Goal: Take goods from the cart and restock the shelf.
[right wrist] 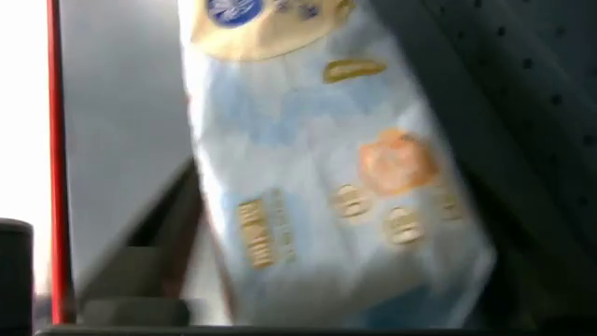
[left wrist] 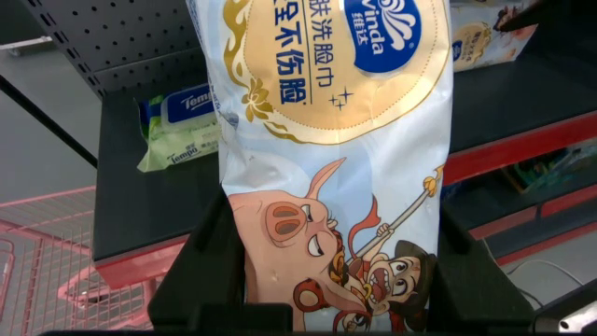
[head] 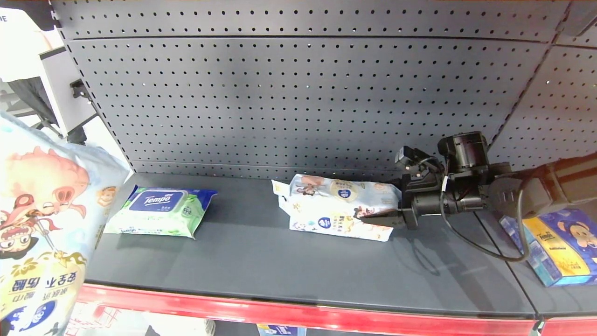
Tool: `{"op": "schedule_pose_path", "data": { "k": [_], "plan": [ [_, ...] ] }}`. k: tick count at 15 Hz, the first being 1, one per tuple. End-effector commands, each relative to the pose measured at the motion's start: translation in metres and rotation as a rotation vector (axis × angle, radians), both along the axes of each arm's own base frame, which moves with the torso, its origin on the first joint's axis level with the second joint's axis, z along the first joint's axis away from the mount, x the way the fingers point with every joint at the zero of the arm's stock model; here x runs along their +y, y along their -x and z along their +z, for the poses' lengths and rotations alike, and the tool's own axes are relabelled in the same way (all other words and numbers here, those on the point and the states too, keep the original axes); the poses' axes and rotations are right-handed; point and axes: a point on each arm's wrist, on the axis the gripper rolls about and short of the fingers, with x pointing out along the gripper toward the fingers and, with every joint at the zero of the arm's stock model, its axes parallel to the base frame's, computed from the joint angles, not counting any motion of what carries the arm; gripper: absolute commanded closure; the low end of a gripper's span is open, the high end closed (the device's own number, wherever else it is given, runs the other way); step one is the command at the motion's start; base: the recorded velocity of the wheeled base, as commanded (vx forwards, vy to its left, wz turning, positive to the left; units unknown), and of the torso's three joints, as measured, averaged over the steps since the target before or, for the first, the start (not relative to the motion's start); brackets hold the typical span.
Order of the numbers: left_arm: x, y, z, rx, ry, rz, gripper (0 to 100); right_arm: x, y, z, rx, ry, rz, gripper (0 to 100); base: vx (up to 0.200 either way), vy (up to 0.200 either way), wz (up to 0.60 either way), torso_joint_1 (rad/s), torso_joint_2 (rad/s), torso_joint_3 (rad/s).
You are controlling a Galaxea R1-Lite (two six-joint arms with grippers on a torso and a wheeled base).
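1. Goods are partly stocked: a green wipes pack [head: 158,212] and a cartoon pack [head: 340,205] lie flat on the shelf [head: 261,261], well apart. A blue tissue box [head: 559,242] sits in the neighbouring bay.
2. The right pincer [head: 387,217] is at the cartoon pack's right end. It does not grip the pack, but I cannot tell whether it is still closing on it or has let go.
3. The left pincer [left wrist: 336,280] is clamped on a large pack [left wrist: 326,168], held off the shelf's left end near the pink cart [left wrist: 37,271]. This pack looks not yet placed.
4. The large pack is cut off at the edges, and how much stock remains in the cart is hidden.
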Motion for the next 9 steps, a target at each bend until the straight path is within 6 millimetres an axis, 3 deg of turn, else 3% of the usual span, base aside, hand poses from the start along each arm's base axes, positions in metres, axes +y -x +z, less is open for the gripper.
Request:
{"op": "schedule_pose_path", "data": {
  "k": [1,9],
  "plan": [
    [0.0,0.0,0.0,-0.001,0.0,0.0,100,-0.001,0.004,-0.002,0.007,0.003,0.001,100,0.0,0.0,0.0,0.0,0.0,0.0],
    [0.0,0.001,0.0,-0.003,0.005,-0.007,100,-0.009,0.041,0.013,-0.013,-0.001,0.028,100,0.0,0.0,0.0,0.0,0.0,0.0]
  ]
}}
